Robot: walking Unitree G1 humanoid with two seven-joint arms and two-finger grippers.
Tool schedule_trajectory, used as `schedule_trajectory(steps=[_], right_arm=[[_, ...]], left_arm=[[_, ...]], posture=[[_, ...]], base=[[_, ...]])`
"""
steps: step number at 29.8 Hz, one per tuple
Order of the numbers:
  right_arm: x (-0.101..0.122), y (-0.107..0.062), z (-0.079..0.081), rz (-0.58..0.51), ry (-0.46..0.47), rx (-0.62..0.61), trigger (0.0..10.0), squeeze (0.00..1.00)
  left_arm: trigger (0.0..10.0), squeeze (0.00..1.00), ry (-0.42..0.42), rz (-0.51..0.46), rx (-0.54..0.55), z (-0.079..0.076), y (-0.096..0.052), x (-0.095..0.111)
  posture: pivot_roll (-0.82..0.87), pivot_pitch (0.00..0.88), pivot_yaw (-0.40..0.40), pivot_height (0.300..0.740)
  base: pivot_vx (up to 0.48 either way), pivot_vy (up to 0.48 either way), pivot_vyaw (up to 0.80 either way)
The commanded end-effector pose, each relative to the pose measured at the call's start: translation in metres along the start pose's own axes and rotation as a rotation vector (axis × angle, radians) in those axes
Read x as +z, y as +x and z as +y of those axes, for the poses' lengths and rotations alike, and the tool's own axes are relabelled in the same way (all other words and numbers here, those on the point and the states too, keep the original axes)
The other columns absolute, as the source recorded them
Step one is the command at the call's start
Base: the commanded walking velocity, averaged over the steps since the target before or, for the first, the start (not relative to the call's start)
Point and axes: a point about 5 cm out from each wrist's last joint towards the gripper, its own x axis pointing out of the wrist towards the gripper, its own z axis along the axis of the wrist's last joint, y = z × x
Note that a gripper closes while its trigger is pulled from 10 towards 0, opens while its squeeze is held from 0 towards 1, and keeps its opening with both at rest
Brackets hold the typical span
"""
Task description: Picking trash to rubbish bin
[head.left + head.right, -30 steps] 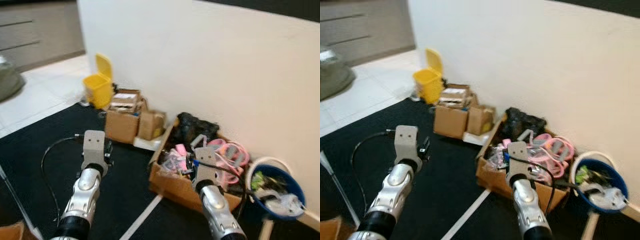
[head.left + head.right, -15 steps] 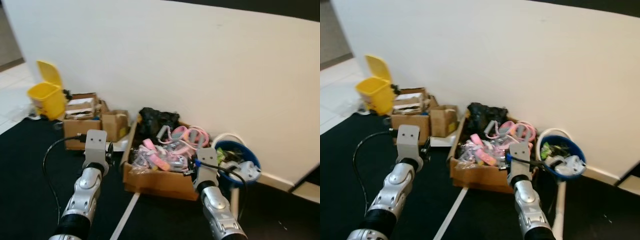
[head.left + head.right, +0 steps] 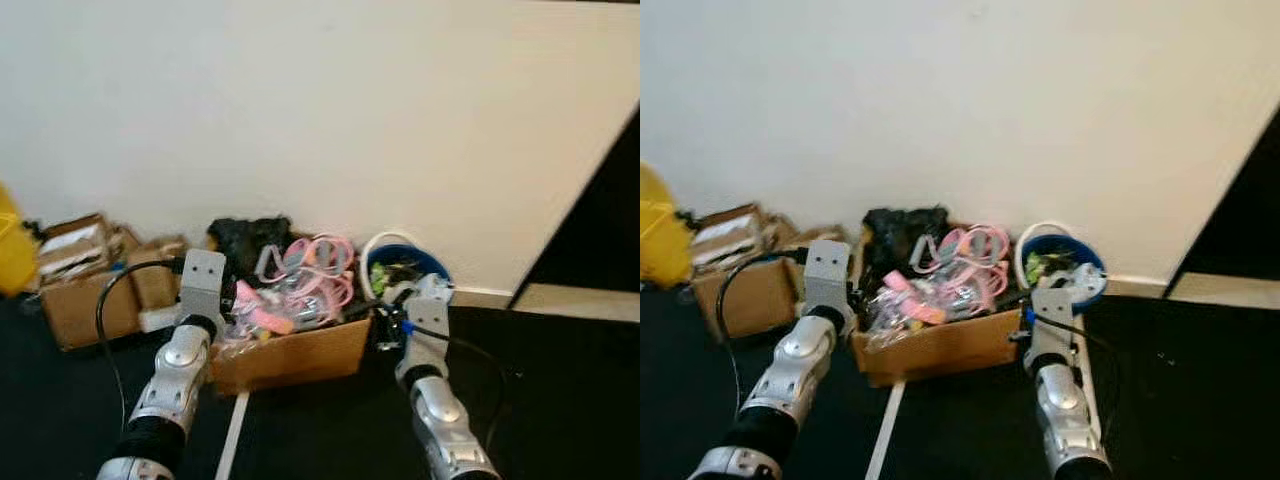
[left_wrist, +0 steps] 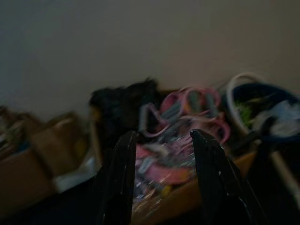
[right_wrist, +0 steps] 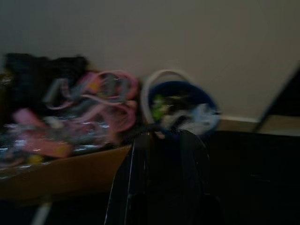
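Observation:
A blue bucket (image 3: 405,268) with a white rim and handle stands against the white wall, with green and white trash inside. It also appears as the bucket (image 5: 183,105) in the blurred right wrist view, just beyond my right gripper (image 5: 165,140). My left gripper (image 4: 161,140) is open with nothing between its fingers, and it points at a cardboard box (image 3: 300,350) heaped with pink items. Both silver arms, left arm (image 3: 178,370) and right arm (image 3: 435,410), reach forward low over the black floor. A yellow bin (image 3: 660,235) shows at the far left edge.
A black bag (image 3: 245,235) lies at the back of the pink-filled box. Smaller cardboard boxes (image 3: 75,290) sit to the left along the wall. A white line (image 3: 232,440) crosses the black floor. A dark opening (image 3: 600,210) lies to the right.
The camera has swung right: the yellow bin slid to the left edge and the blue bucket came to the middle. Both arms keep the same pose.

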Motion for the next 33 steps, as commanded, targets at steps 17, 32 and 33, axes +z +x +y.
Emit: schedule_trajectory(steps=[17,32,33], right_arm=[[-0.006,-0.004,-0.004,0.042,0.004,-0.001,10.0,0.0],[-0.006,-0.004,-0.006,0.043,-0.008,-0.009,10.0,0.0],[-0.006,-0.004,-0.006,0.043,-0.008,-0.008,10.0,0.0]], left_arm=[[10.0,0.0,0.004,0.023,0.049,0.011,-0.002,-0.006],[10.0,0.0,0.002,0.027,0.048,0.01,-0.002,-0.007],[10.0,0.0,0.002,0.027,0.047,0.01,-0.001,-0.007]], posture=[[-0.01,0.057,0.039,0.74],[-0.01,0.056,0.039,0.74],[-0.01,0.055,0.039,0.74]], base=[[0.0,0.0,-0.8],[0.0,0.0,-0.8],[0.0,0.0,-0.8]])
